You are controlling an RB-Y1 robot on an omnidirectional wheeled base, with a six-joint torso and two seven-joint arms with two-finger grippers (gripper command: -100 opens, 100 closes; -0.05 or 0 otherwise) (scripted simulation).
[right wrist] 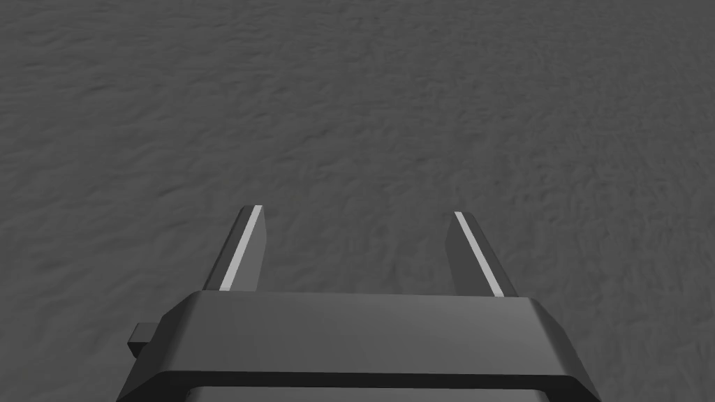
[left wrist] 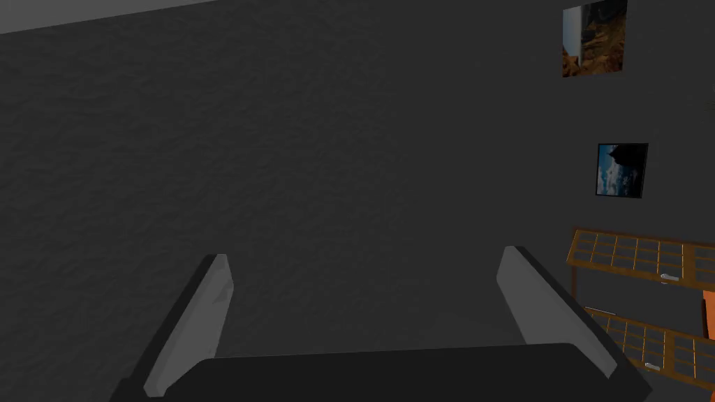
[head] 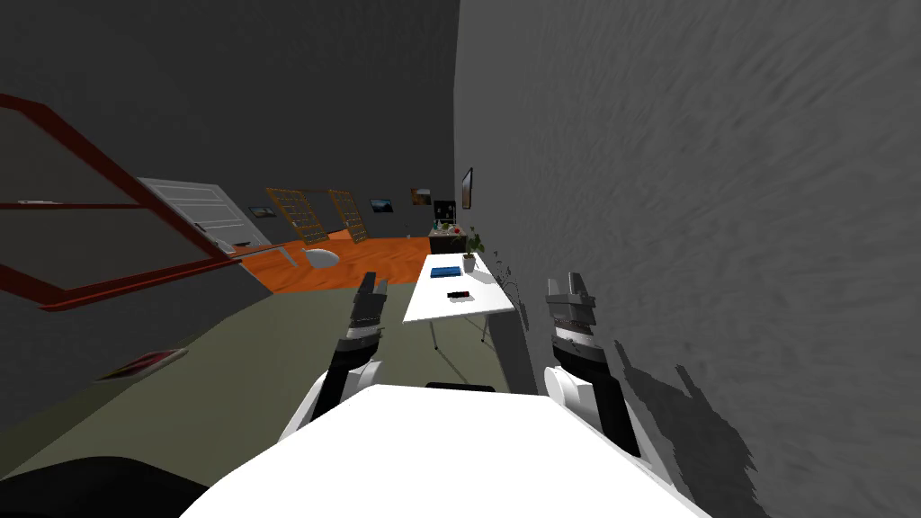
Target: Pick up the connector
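Approach step, I'd say: left gripper (left wrist: 363, 255) & right gripper (right wrist: 356, 211) both spread wide, nothing held, small dark connector (head: 458, 295) lying on white table (head: 432, 308) well ahead, so next = roll closer, then reach.

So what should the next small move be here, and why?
Probably roll the base forward toward the table. The small dark connector lies on its top, well ahead of both arms. The left end effector and right end effector are open, hold nothing and face walls, so neither looks within reach yet.
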